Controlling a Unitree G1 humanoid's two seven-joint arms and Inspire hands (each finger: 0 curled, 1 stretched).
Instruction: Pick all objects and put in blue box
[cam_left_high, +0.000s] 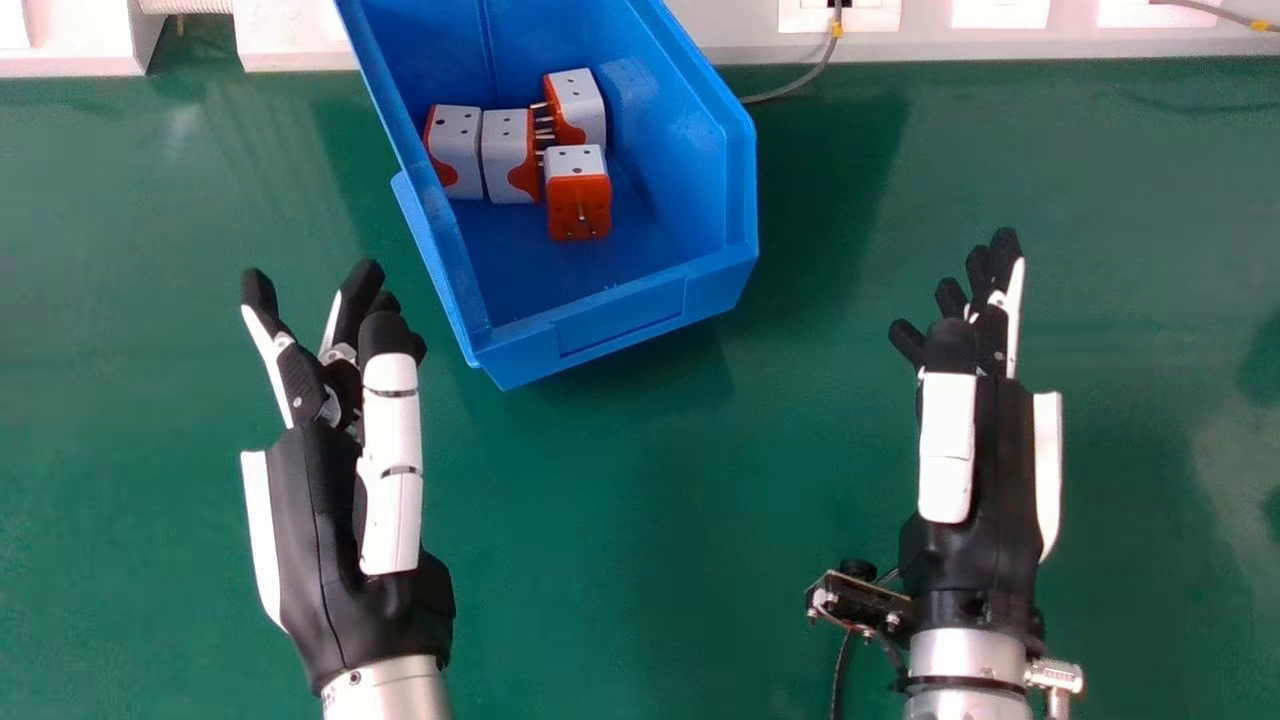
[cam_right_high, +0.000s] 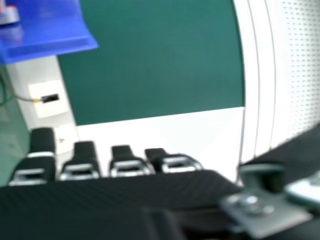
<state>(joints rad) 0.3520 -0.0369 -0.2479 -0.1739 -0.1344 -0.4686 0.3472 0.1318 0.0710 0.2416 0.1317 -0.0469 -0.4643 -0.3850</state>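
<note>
Four white-and-orange plugs (cam_left_high: 578, 208) sit inside a blue box (cam_left_high: 622, 322) on a green table (cam_left_high: 680, 520). The left hand (cam_left_high: 325, 520) is near the box, the right hand (cam_left_high: 1000, 460) farther off; both are empty, fingers loosely extended and apart.

**Blue box (cam_right_high: 55, 37) showing beyond my open right hand (cam_left_high: 1005, 480)**

My black fingers (cam_right_high: 84, 155) are pointing toward a white panel (cam_right_high: 165, 130) beside the green table (cam_right_high: 160, 60). A partly seen red-and-white adapter (cam_right_high: 9, 18) is sitting in the box; a cable (cam_right_high: 24, 98) is running to a black connector (cam_right_high: 50, 98).
</note>
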